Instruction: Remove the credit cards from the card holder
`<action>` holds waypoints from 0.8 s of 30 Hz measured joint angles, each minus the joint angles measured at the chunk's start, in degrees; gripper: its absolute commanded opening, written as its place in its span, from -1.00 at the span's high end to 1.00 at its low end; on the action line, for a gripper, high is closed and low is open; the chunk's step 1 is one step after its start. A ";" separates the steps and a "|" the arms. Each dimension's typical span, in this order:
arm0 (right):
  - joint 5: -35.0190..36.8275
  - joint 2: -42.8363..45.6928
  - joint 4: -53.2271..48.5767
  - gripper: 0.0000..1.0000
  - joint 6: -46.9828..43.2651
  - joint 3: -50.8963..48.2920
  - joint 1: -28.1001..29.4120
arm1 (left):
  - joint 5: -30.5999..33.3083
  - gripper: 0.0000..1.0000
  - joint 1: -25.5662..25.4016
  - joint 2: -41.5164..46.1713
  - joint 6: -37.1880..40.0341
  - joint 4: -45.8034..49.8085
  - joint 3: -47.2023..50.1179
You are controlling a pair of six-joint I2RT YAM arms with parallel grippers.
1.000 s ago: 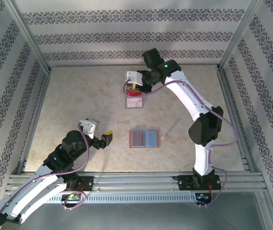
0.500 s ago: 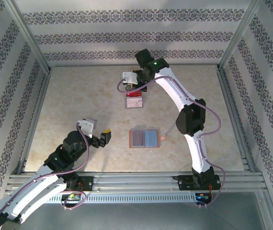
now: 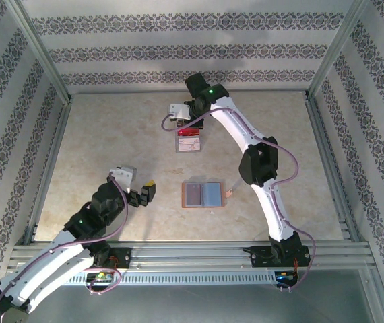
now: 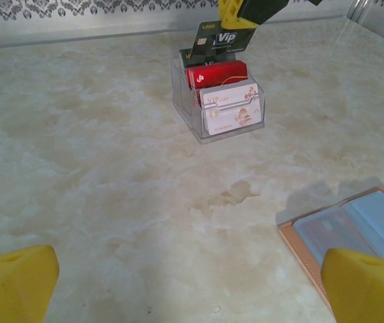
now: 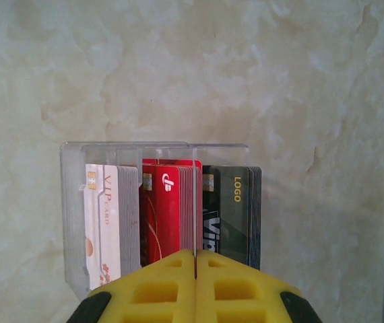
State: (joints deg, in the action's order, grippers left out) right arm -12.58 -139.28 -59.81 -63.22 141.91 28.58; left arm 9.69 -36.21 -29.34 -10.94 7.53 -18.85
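Observation:
The card holder (image 3: 203, 194) lies open and flat mid-table, salmon outside, grey-blue inside; its corner shows in the left wrist view (image 4: 354, 232). A clear box (image 3: 189, 142) farther back holds white, red and dark credit cards (image 5: 168, 212). My right gripper (image 3: 186, 125) hangs right over that box, shut on a thin card seen edge-on (image 5: 195, 202) between its yellow fingers. In the left wrist view this is a dark VIP credit card (image 4: 219, 39) tilted under the fingers. My left gripper (image 3: 148, 191) rests open left of the holder, nothing between its fingertips (image 4: 13, 282).
A small strap tab (image 3: 230, 194) sticks out from the holder's right edge. The metal frame rail (image 3: 185, 252) runs along the near edge, and patterned walls (image 3: 178, 54) close in the marble table on three sides.
The right arm has lowered its shut gripper toward the clear box. The left gripper opened a little wider and drew slightly back.

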 measured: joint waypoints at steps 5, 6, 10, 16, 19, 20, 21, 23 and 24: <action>0.96 -1.44 0.46 1.00 0.02 1.16 -0.17 | -0.13 -0.99 0.33 -1.62 0.46 -0.02 0.00; 1.11 -1.79 0.50 1.00 0.00 1.44 -0.24 | -0.11 -0.99 0.33 -1.86 0.59 -0.02 0.00; 1.90 -2.93 0.96 1.00 0.02 2.14 -0.63 | 0.07 -0.99 0.33 -2.23 1.40 -0.04 0.00; 3.61 -3.69 1.79 1.00 0.02 2.58 -0.74 | 0.13 -0.99 0.70 -2.34 1.95 -0.07 -0.02; 4.00 -3.98 2.40 1.00 0.04 2.84 -0.72 | 0.35 -0.99 0.74 -2.34 2.01 -0.09 -0.02; 4.04 -4.04 2.56 1.00 0.02 2.91 -0.72 | 0.48 -0.99 0.76 -2.34 2.10 -0.07 -0.02; 4.04 -4.07 2.62 1.00 0.04 2.97 -0.72 | 0.48 -0.99 0.76 -2.34 2.14 -0.09 -0.02; 4.02 -4.17 2.73 1.00 0.04 3.13 -0.72 | 0.50 -0.99 0.79 -2.34 2.14 -0.09 -0.02; 4.02 -4.20 2.84 1.00 0.11 3.13 -0.72 | 0.50 -0.99 0.87 -2.47 2.16 -0.09 -0.02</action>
State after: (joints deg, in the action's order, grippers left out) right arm -8.56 -143.48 -56.97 -63.11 145.03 27.86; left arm 10.20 -35.33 -31.81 -8.78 7.44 -18.87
